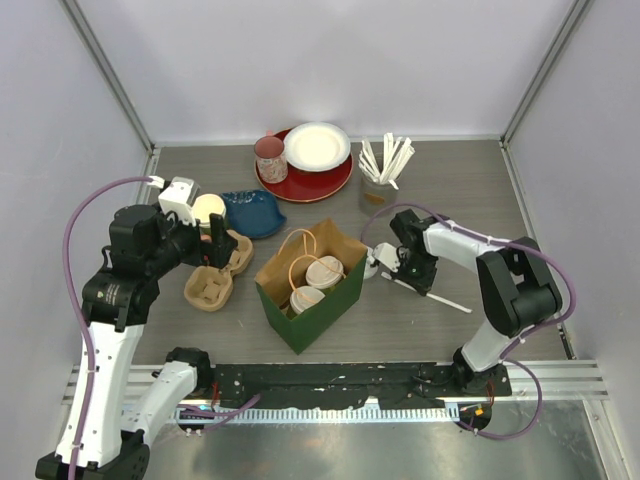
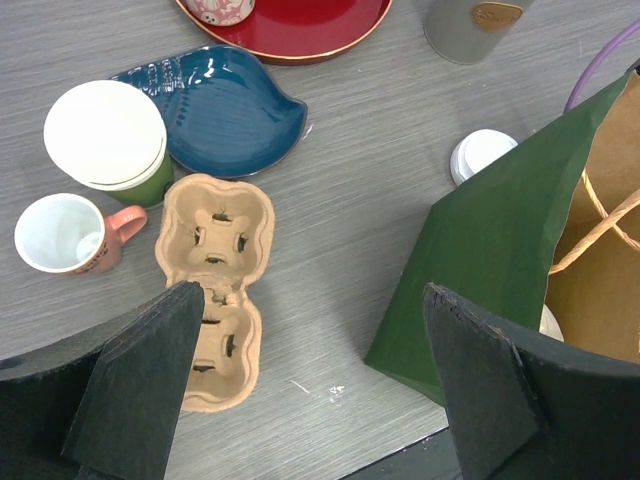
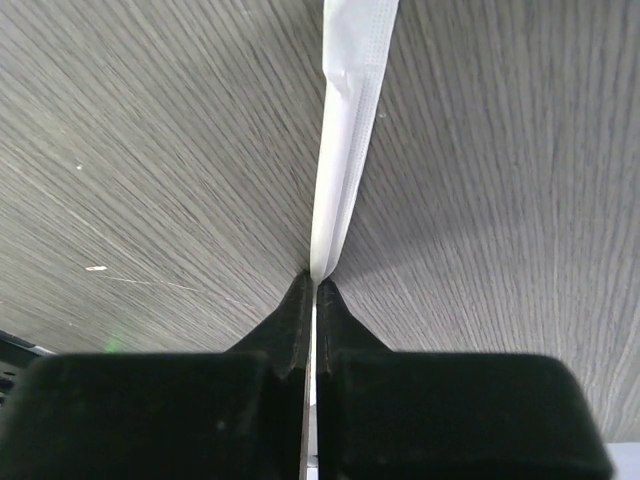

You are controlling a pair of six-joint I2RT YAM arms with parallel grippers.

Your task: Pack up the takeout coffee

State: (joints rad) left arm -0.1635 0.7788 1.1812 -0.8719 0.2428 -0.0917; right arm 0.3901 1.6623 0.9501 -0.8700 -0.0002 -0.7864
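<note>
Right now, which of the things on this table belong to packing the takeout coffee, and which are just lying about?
For the job: green cup; lidded cups in the green bag; loose white lid; probably the cardboard carrier and the wrapped straw pinched by the right end effector.
Lying about: pink-handled mug; blue dish; red plate; pink cup.

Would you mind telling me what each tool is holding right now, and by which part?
The right tool pinches the white wrapped straw near its middle; the left tool holds nothing.

Wide-apart jaws frame a cardboard carrier (image 2: 215, 290), with a lidded green cup (image 2: 105, 140) near it.
</note>
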